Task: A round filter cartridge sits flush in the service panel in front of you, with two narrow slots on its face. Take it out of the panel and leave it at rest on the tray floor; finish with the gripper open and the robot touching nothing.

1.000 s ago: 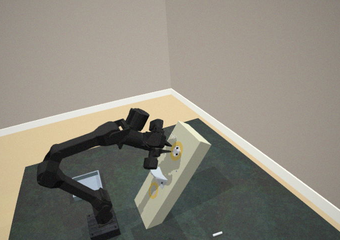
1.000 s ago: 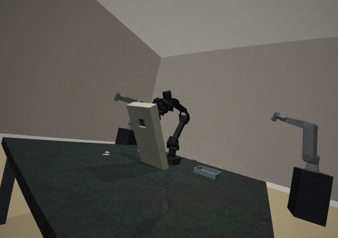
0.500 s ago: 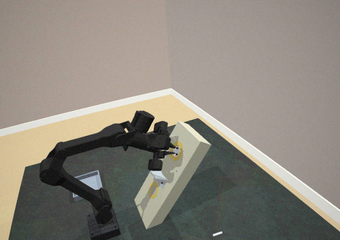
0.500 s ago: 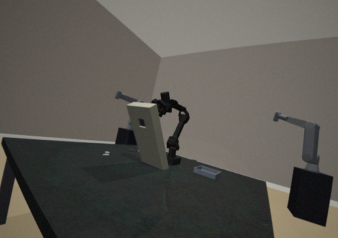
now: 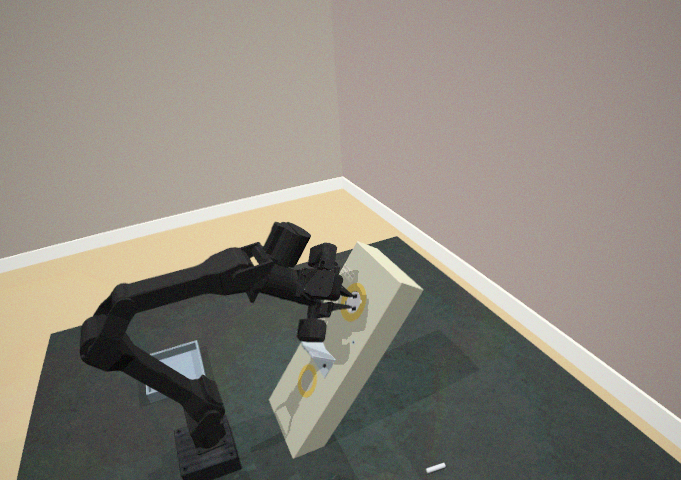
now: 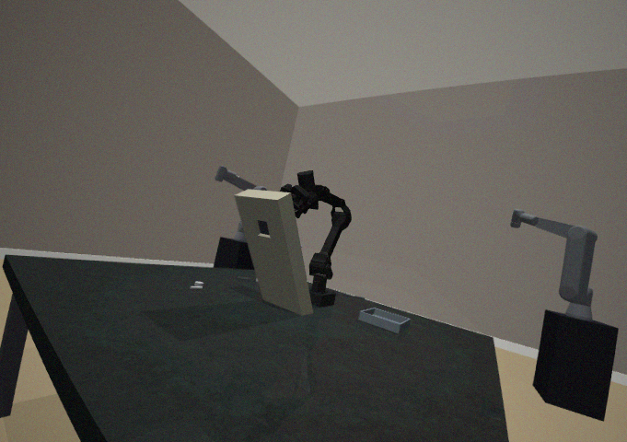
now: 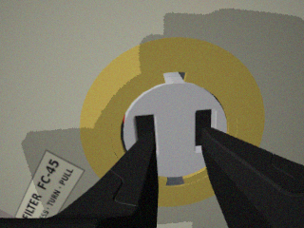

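Observation:
The round light-grey filter cartridge sits in the tilted beige service panel, inside a yellow ring. Its two dark slots stand upright side by side in the wrist view. My gripper is partly open, with nothing squeezed between its fingers. Its two fingertips are at the lower parts of the slots, one at each; how deep they reach is hidden. The tray is light blue-grey and empty, beside the arm's base.
A pale angled bracket stands out from the panel below the gripper, near a second yellow ring. A label is at the lower left in the wrist view. Small white pieces lie beyond the panel. Grey arms stand off the table.

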{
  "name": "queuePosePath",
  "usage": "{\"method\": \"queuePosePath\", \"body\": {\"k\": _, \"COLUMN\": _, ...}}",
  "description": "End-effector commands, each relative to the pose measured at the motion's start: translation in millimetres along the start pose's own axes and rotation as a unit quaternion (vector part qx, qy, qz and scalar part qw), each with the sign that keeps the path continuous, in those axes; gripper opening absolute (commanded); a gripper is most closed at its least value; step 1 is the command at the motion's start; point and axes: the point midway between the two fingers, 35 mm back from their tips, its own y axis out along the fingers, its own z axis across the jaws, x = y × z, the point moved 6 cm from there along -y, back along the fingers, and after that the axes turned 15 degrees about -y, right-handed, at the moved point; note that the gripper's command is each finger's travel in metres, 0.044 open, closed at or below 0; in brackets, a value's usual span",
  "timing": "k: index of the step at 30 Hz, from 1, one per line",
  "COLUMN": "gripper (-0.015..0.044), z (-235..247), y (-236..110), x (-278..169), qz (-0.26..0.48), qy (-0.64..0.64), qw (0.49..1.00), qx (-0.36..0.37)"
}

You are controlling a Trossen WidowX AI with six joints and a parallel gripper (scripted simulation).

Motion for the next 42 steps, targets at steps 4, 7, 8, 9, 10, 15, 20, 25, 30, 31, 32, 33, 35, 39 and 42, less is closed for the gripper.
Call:
{"method": "queuePosePath", "body": {"k": 4, "gripper": 0.0095, "z": 1, "y": 0, "x": 1, "qz": 0.0, "qy": -0.002, "qw": 1.0, "qx": 0.001}}
{"method": "queuePosePath", "body": {"k": 7, "gripper": 0.0095, "z": 1, "y": 0, "x": 1, "qz": 0.0, "qy": -0.002, "qw": 1.0, "qx": 0.001}}
{"method": "queuePosePath", "body": {"k": 8, "gripper": 0.0095, "z": 1, "y": 0, "x": 1, "qz": 0.0, "qy": -0.002, "qw": 1.0, "qx": 0.001}}
{"method": "queuePosePath", "body": {"k": 9, "gripper": 0.0095, "z": 1, "y": 1, "x": 1, "qz": 0.0, "qy": -0.002, "qw": 1.0, "qx": 0.002}}
{"method": "queuePosePath", "body": {"k": 10, "gripper": 0.0095, "z": 1, "y": 2, "x": 1, "qz": 0.0, "qy": -0.002, "qw": 1.0, "qx": 0.002}}
{"method": "queuePosePath", "body": {"k": 15, "gripper": 0.0095, "z": 1, "y": 3, "x": 1, "qz": 0.0, "qy": -0.002, "qw": 1.0, "qx": 0.002}}
{"method": "queuePosePath", "body": {"k": 20, "gripper": 0.0095, "z": 1, "y": 3, "x": 0, "qz": 0.0, "qy": -0.002, "qw": 1.0, "qx": 0.002}}
{"method": "queuePosePath", "body": {"k": 25, "gripper": 0.0095, "z": 1, "y": 3, "x": 0, "qz": 0.0, "qy": -0.002, "qw": 1.0, "qx": 0.002}}
{"method": "queuePosePath", "body": {"k": 30, "gripper": 0.0095, "z": 1, "y": 6, "x": 0, "qz": 0.0, "qy": -0.002, "qw": 1.0, "qx": 0.002}}
{"method": "queuePosePath", "body": {"k": 31, "gripper": 0.0095, "z": 1, "y": 7, "x": 0, "qz": 0.0, "qy": -0.002, "qw": 1.0, "qx": 0.002}}
{"method": "queuePosePath", "body": {"k": 32, "gripper": 0.0095, "z": 1, "y": 7, "x": 0, "qz": 0.0, "qy": -0.002, "qw": 1.0, "qx": 0.002}}
{"method": "queuePosePath", "body": {"k": 33, "gripper": 0.0095, "z": 1, "y": 7, "x": 0, "qz": 0.0, "qy": -0.002, "qw": 1.0, "qx": 0.002}}
{"method": "queuePosePath", "body": {"k": 35, "gripper": 0.0095, "z": 1, "y": 7, "x": 0, "qz": 0.0, "qy": -0.002, "qw": 1.0, "qx": 0.002}}
{"method": "queuePosePath", "body": {"k": 39, "gripper": 0.0095, "z": 1, "y": 12, "x": 0, "qz": 0.0, "qy": -0.002, "qw": 1.0, "qx": 0.002}}
{"method": "queuePosePath", "body": {"k": 42, "gripper": 0.0095, "z": 1, "y": 13, "x": 0, "qz": 0.0, "qy": -0.002, "qw": 1.0, "qx": 0.002}}
